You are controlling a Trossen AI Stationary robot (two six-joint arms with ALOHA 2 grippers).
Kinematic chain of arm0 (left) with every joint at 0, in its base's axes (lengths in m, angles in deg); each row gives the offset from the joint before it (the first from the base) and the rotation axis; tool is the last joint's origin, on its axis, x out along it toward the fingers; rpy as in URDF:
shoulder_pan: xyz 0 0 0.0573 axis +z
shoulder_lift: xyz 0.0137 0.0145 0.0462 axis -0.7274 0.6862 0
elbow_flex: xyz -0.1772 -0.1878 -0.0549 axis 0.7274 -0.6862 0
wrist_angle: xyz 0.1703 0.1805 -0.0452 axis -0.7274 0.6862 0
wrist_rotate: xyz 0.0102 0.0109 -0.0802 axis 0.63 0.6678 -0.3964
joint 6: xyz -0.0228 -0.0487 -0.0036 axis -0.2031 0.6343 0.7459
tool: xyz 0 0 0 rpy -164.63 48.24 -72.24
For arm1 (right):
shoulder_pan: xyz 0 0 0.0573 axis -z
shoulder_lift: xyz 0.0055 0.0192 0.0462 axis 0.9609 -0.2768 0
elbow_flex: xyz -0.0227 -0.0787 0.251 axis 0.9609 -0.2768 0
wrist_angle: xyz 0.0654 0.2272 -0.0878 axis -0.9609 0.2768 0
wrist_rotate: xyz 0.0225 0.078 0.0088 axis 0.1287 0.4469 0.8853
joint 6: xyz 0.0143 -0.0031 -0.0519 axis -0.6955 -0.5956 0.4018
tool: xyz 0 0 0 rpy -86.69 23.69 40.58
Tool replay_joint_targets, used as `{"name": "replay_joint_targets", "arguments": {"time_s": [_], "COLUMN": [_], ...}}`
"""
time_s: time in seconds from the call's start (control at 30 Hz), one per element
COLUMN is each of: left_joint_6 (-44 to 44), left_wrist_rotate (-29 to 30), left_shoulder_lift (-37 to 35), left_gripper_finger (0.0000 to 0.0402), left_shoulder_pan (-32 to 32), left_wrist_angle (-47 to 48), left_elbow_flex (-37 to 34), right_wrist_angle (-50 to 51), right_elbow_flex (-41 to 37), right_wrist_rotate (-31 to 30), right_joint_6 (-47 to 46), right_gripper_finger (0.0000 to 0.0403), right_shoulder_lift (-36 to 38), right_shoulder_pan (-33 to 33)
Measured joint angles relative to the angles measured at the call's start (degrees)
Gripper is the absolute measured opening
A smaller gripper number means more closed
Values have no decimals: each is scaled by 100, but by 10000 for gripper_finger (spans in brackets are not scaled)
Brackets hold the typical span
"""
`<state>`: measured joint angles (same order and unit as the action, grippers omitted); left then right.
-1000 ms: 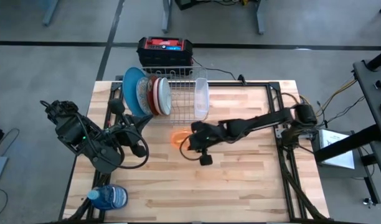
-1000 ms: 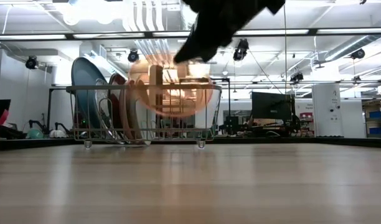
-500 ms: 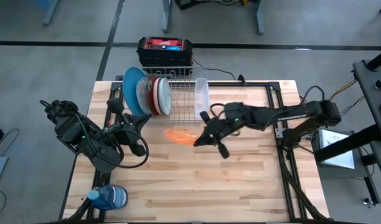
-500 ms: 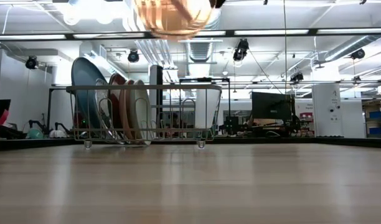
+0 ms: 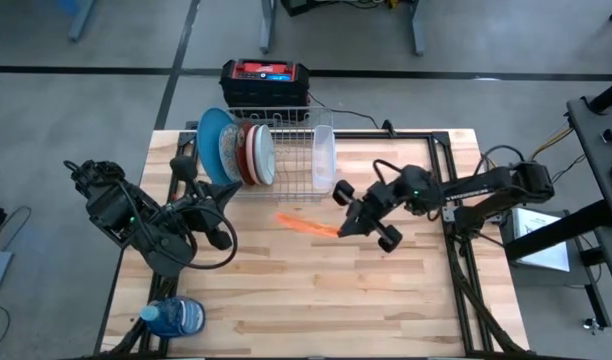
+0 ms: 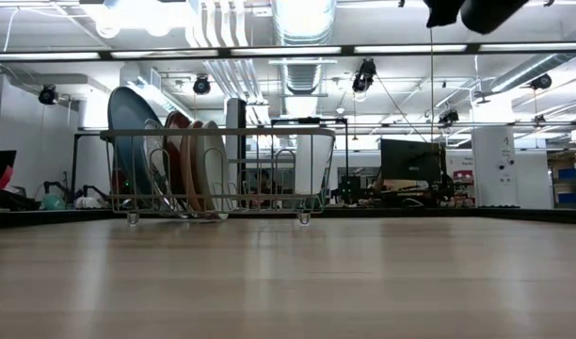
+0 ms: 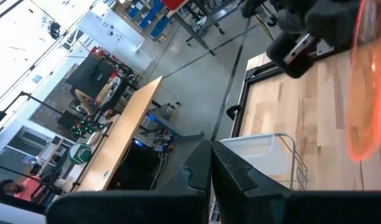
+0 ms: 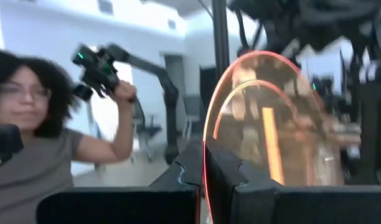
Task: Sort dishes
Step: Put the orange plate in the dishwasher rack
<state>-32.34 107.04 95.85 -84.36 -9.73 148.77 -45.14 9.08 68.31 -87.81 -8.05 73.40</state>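
Bottle first: a blue plastic water bottle (image 5: 176,317) lies at the near-left corner of the wooden table (image 5: 286,300), well apart from everything, so you can ignore it; it's not a dish.

Next over, your left gripper (image 5: 218,236) sits high over the left half of the table with its fingers pinched together on nothing. It looks parked, probably to keep out of the other arm's way.

Farther back, the wire dish rack (image 5: 291,128) stands at the far edge. Its left end holds the upright dishes packed side by side: a large plain blue plate (image 5: 212,137) outermost, then a patterned teal-white plate (image 5: 229,153), a dark red plate, a red-rimmed white plate and a pale plate (image 5: 265,158). Standing them on edge in the slots is the whole point of the sort. A clear plastic container (image 5: 324,158) sits at the rack's right end, with bare slots between it and the plates.

Then the working bit: your right gripper (image 5: 348,226) is up in the air just near of the rack's right end, jaws clamped on the rim of the translucent orange plate (image 5: 308,225). From above the plate reads as a thin orange sliver, so it's tipped on edge, which I'd guess is to match the slots. The right wrist view shows its rim (image 8: 206,140) pinched between the fingers.

A person (image 8: 38,155) shows beyond the table in that same view.
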Motion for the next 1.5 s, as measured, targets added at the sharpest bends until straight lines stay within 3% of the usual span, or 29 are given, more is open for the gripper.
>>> {"name": "replay_joint_targets", "arguments": {"time_s": [0.2,0.43,0.9,0.97,1.03,1.23,1.3,1.5], "left_joint_6": [80,102,119,124,124,122,123,121], "left_wrist_rotate": [0,-2,-2,-2,-2,0,19,643], "left_shoulder_lift": [0,0,2,2,2,2,2,-6], "left_gripper_finger": [0,0,0,0,0,0,0,0], "left_shoulder_pan": [2,2,2,2,2,2,2,2], "left_wrist_angle": [25,28,54,72,72,168,231,661], "left_elbow_flex": [0,0,0,0,0,0,0,0], "right_wrist_angle": [-2144,-3464,-3766,-3763,-3691,-2832,-2797,-2566], "right_elbow_flex": [-349,-390,-386,-386,-386,-382,-347,79], "right_wrist_rotate": [14,-5,-33,-444,-1329,-4969,-5390,-5444], "right_joint_6": [-461,-703,-668,-573,-298,79,-13,-710], "right_gripper_finger": [0,0,0,0,0,0,0,0], "right_shoulder_lift": [-216,-530,-674,-674,-673,-842,-1000,-1590], "right_shoulder_pan": [-4,-7,-8,-1,4,30,156,615]}}
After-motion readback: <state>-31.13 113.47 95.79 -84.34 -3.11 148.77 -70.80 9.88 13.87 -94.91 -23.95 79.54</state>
